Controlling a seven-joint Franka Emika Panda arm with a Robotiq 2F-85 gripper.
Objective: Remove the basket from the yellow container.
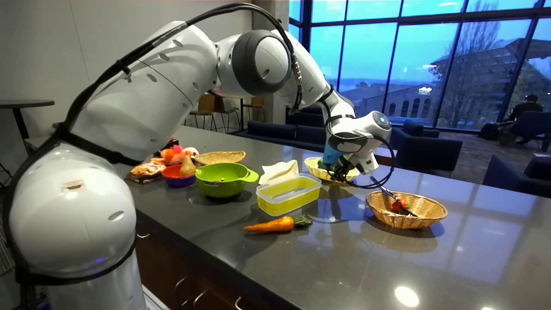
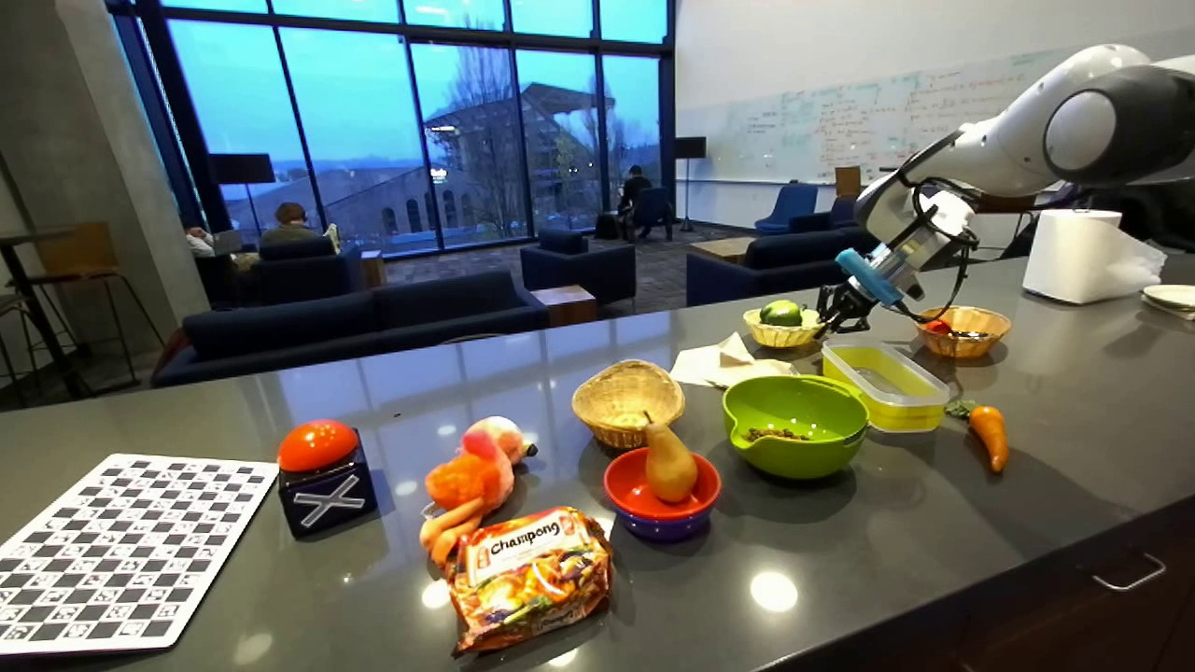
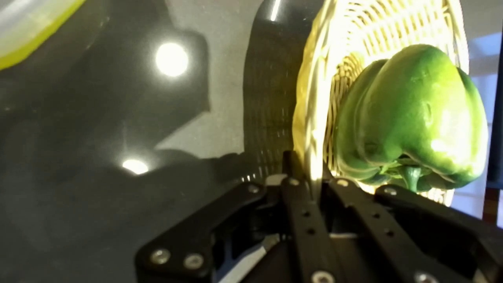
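The gripper (image 3: pixel 309 167) pinched the basket (image 2: pixel 782 337) by its rim near the counter's (image 2: pixel 840 546) far edge; pepper (image 3: pixel 412 110) lay inside, tub (image 2: pixel 904 416) apart.

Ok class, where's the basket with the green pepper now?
In an exterior view, the basket is right of centre, beyond the napkin, left of the yellow container. In the wrist view, the gripper grips the basket's rim.

2 exterior views face the windows (image 1: pixel 424 64); wrist view, close-up.
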